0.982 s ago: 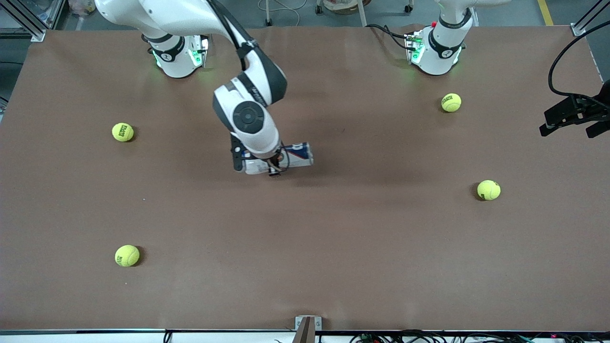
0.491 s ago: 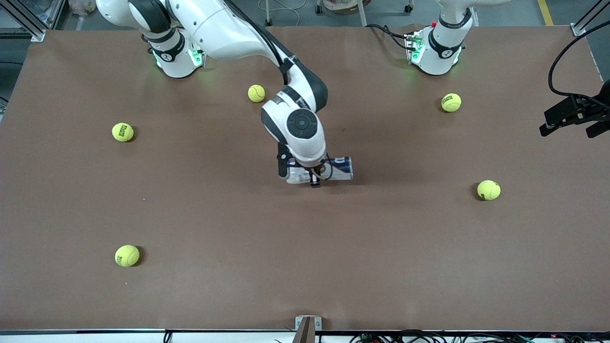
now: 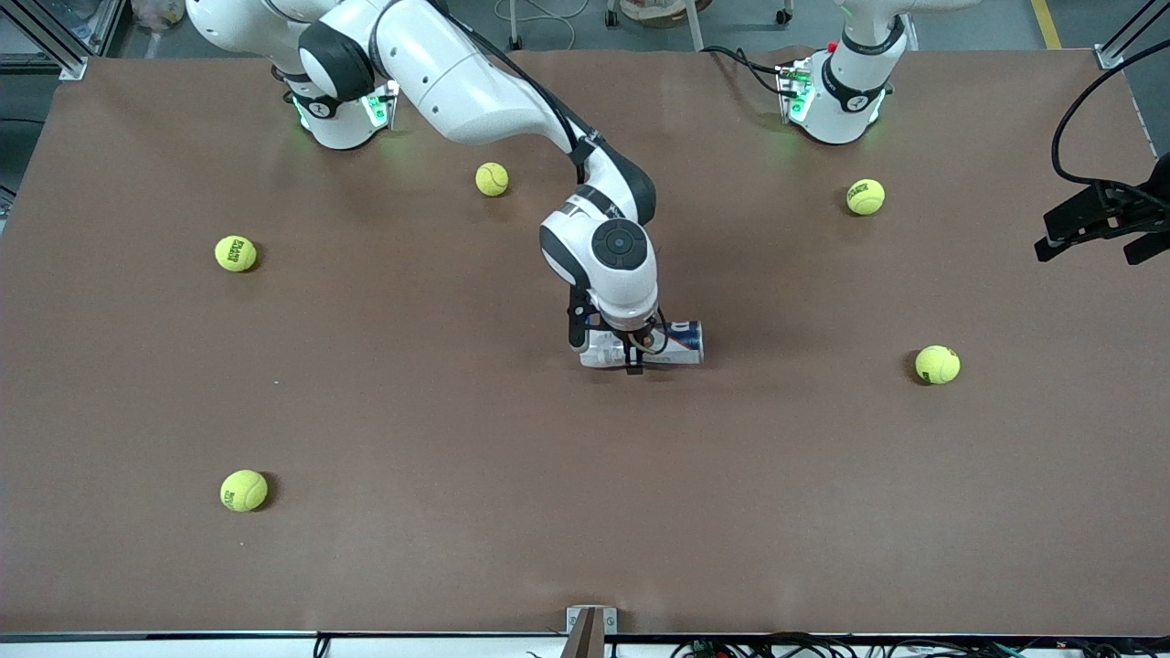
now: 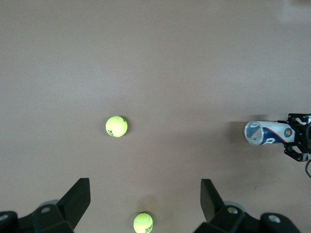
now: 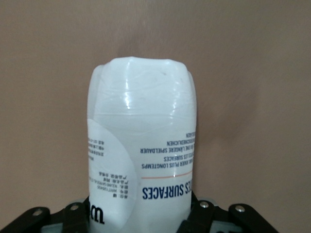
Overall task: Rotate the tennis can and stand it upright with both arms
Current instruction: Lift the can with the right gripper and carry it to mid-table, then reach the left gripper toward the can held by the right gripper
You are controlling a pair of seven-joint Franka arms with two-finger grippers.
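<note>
My right hand (image 3: 632, 358) is clamped on the can (image 3: 681, 342), which lies on its side mid-bench (image 3: 457, 548), its open end toward the left arm's end. My left hand (image 3: 1101, 224) hangs wide open with nothing in it, over the bench edge at the left arm's end, waiting. One ball (image 3: 938, 364) sits between it and the can.

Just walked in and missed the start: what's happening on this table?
The right gripper is shut on the tennis can, which lies on its side mid-table. The left gripper waits open, up over its arm's end of the table. Five tennis balls, one at, lie scattered on the table.
</note>
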